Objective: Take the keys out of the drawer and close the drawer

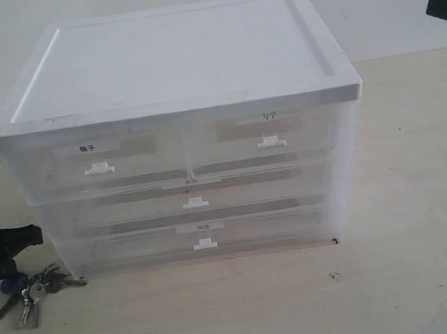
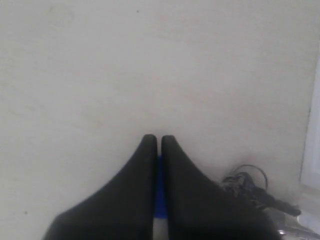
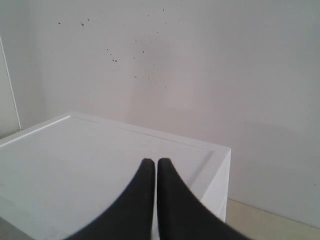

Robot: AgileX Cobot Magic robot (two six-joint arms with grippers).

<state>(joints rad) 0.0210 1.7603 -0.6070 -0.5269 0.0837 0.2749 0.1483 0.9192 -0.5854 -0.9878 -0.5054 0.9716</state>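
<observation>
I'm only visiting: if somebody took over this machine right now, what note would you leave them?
Left gripper: jaws shut on the blue fob of the keys, which lie on the table beside the drawer unit.
Right gripper: jaws shut, empty, raised to the right of the unit.
Drawer: the bottom labelled one looks closed.
Done: keys out, drawer apparently shut.
Left: release the keys, withdraw.
</observation>
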